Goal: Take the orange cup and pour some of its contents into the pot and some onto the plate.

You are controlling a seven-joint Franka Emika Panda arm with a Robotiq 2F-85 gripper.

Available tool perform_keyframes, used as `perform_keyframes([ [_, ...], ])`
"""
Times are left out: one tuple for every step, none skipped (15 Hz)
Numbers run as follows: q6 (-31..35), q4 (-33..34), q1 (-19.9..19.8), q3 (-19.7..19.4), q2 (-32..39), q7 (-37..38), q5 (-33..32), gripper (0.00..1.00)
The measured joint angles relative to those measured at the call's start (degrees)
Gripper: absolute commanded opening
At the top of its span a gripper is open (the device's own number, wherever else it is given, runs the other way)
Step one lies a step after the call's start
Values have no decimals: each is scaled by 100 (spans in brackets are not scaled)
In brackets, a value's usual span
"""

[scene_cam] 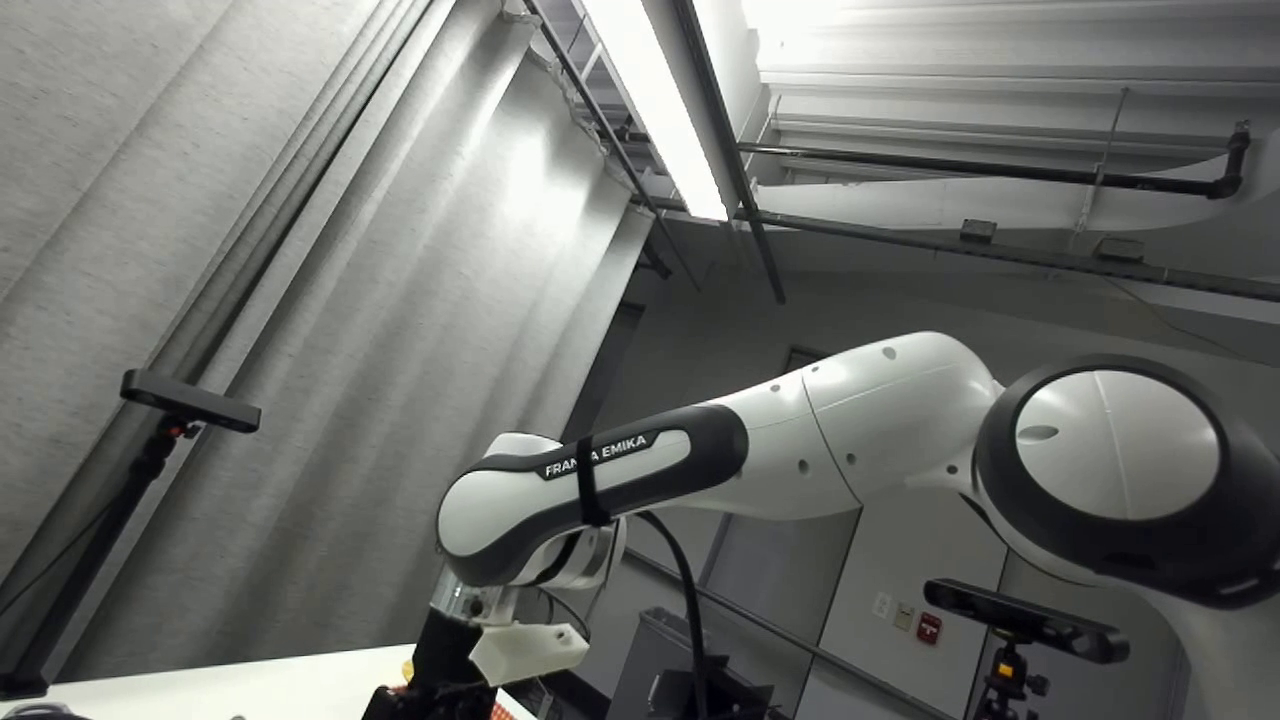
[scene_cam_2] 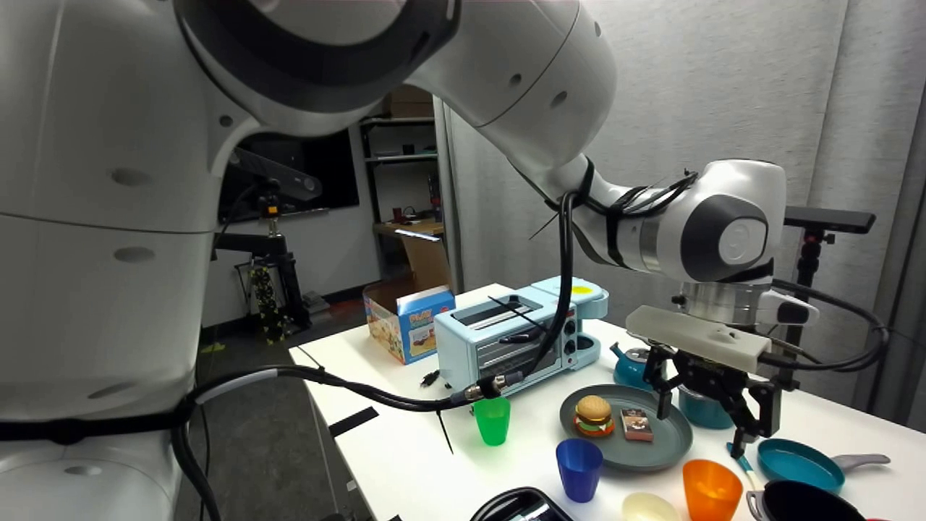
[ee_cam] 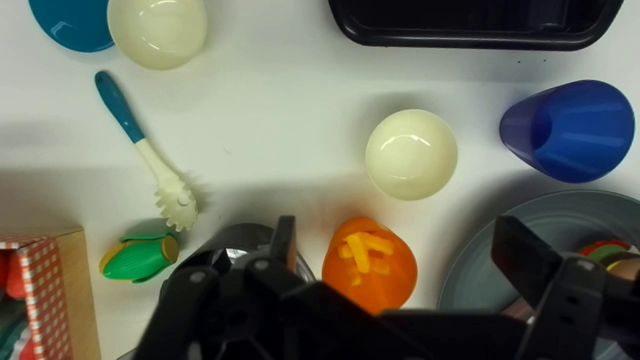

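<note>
Yellow strips (ee_cam: pixel 361 252) were contained in the orange cup (ee_cam: pixel 387 290), clustered toward twelve o'clock inside it as seen in the wrist view. Clock positions below were read from that cup, same view. The pot (ee_cam: pixel 240 234), dark outside with a shiny interior, was placed at nine o'clock, partly covered by the gripper (scene_cam_2: pixel 700 425); its contents could not be told. The plate (scene_cam_2: pixel 644 456), gray, was set at three o'clock and loaded with a burger (scene_cam_2: pixel 593 414) and a small brown block (scene_cam_2: pixel 636 427). A cream bowl (ee_cam: pixel 411 155), glossy inside, was seen at one o'clock; farther out, same direction, a black tray (ee_cam: pixel 465 40), cut off by the frame. A blue cup (ee_cam: pixel 585 132) was placed at two o'clock. Farther past the pot, at nine o'clock, red items (ee_cam: pixel 15 280) were held in a checked box (ee_cam: pixel 77 300). A second cream bowl (ee_cam: pixel 160 40) was seen between ten and eleven, overlapping a teal item (ee_cam: pixel 70 22). In an exterior view a green cup (scene_cam_2: pixel 493 423) was stood upright, with a printed carton (scene_cam_2: pixel 416 325) at about eleven o'clock from it. Orange cup look: bright, plain, smooth-walled, tapered from wide rim downward; its base was cut off in an exterior view. It was set upright on the white table (scene_cam_2: pixel 434 470), between pot and plate, untouched. The gripper was released, fingers spread wide apart, hung above the table.
</note>
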Motion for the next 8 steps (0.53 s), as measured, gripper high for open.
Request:
perform_keyframes([
  [0,0,2,0,0,0,0,100],
  [0,0,1,-1,0,0,0,100],
  [0,0,1,-2,0,0,0,100],
  [0,0,1,-2,0,0,0,100],
  [0,0,2,-2,0,0,0,100],
  [0,0,1,-3,4,0,0,100],
  [0,0,1,-7,20,0,-8,100],
  [6,-1,1,-16,49,1,-43,100],
])
